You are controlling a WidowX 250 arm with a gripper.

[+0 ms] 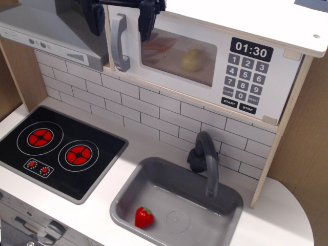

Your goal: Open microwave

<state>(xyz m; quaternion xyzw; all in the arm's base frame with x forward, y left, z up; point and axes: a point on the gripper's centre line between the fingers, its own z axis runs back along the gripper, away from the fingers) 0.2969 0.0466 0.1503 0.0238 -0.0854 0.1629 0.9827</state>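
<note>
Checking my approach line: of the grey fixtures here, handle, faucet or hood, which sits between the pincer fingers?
The microwave handle, the upright grey bar: the pincer straddles it from above, open. Faucet and hood lie outside.

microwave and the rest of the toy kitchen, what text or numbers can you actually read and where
"01:30": black clock display on the microwave.
"1" to "9" and "0": grey keypad beneath the display.
"START" and "STOP": two dark buttons at the keypad's bottom.
Small keys flanking the "0": lettered, too blurred to read.
Range hood and stove: only symbols, no words.
</note>
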